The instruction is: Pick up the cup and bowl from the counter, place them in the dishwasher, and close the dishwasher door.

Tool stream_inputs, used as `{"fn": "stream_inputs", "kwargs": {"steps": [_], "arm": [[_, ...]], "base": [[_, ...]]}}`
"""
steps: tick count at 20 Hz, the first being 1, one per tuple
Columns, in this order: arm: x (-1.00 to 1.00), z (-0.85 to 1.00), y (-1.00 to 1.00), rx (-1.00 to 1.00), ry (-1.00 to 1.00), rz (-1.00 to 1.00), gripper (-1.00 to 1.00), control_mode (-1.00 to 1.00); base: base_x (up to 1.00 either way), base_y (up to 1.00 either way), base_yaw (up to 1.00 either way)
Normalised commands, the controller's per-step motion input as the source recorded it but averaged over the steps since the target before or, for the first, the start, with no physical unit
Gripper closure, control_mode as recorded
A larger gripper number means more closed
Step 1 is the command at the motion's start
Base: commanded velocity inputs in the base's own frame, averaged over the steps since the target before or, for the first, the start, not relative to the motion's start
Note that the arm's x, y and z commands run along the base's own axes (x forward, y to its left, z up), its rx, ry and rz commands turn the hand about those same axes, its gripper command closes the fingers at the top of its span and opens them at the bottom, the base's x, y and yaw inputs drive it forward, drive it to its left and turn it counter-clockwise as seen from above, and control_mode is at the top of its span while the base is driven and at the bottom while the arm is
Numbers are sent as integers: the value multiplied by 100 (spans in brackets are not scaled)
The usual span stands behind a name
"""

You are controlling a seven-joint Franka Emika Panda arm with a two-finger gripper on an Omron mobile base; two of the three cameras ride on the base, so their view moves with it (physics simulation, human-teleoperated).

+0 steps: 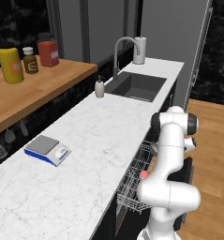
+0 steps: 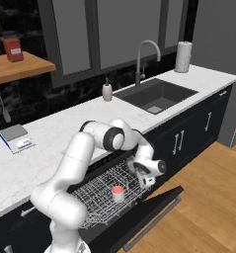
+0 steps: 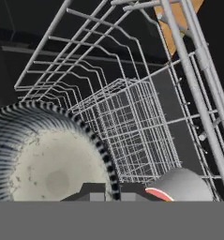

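The dishwasher door hangs open and the wire rack is pulled out below the marble counter. The red cup stands upright in the rack; its red top also peeks past the arm. My gripper reaches down over the rack's right part, shut on the rim of the grey bowl. In the hand view the bowl is large at the lower left, tilted, its rim between the fingertips. The cup lies just to the right, below.
A blue-and-grey kitchen scale lies on the counter. Further along are a soap bottle, the sink with its tap, and a paper roll. Jars stand on the wooden shelf. Wooden floor lies right of the door.
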Motion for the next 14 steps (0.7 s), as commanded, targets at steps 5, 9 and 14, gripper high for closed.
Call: {"fn": "stream_inputs", "kwargs": {"steps": [5,9,14], "arm": [[50,-66,2,0,3,0,100,-100],[42,-72,-1,0,4,1,100,-100],[15,-84,-11,0,9,1,-100,-100]], "base": [[0,0,0],[0,0,0],[0,0,0]]}}
